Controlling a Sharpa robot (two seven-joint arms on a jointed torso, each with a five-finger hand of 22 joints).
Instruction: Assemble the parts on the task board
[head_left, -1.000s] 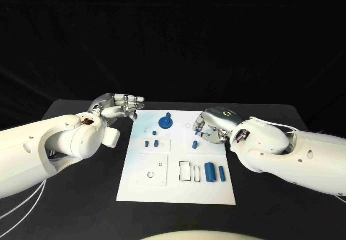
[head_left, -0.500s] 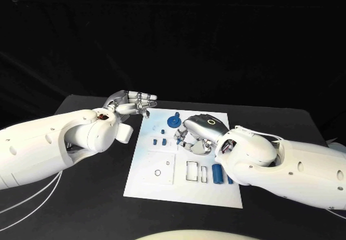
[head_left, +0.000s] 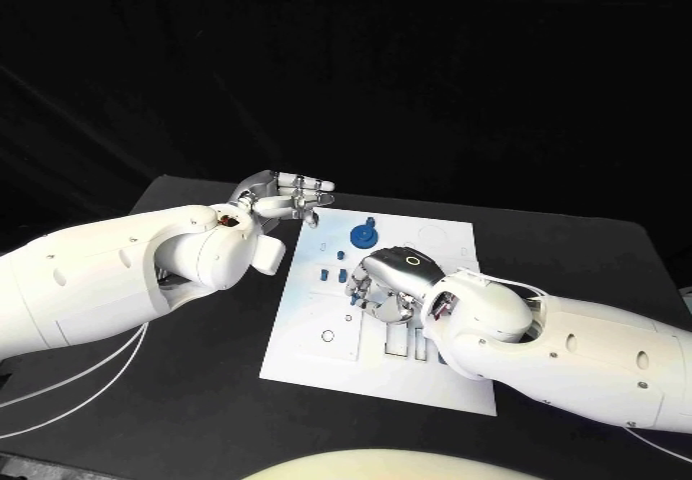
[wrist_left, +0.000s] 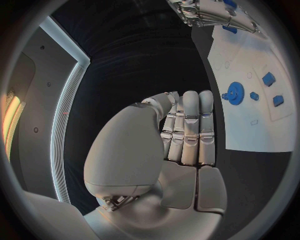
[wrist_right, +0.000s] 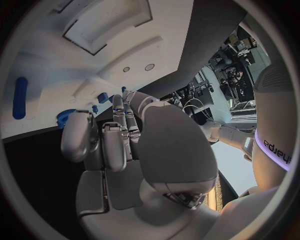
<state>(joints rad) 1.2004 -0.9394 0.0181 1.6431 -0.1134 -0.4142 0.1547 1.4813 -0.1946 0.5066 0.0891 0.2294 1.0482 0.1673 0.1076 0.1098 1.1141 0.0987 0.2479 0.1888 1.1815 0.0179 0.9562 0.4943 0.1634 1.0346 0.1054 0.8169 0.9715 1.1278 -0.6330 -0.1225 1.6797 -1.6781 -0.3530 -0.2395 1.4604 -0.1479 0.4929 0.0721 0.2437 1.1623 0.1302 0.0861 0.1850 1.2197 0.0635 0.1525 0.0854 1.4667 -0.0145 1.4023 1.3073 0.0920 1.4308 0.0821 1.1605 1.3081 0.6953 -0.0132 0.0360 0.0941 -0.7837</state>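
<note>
Now the right hand (head_left: 392, 283) hangs low over the middle of the board (head_left: 433, 385), fingers curled down among the small blue parts (head_left: 339, 274); whether it holds one I cannot tell. Beyond it, the gear (head_left: 365, 237) stands at the far end. The left hand (head_left: 281, 195) is released, beside the far corner. I judge a pick is in hand; next, a release.

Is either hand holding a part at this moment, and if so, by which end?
The left hand holds nothing, its fingers straight. The right hand is over the task board, fingers curled; whether they hold a part cannot be told.
</note>
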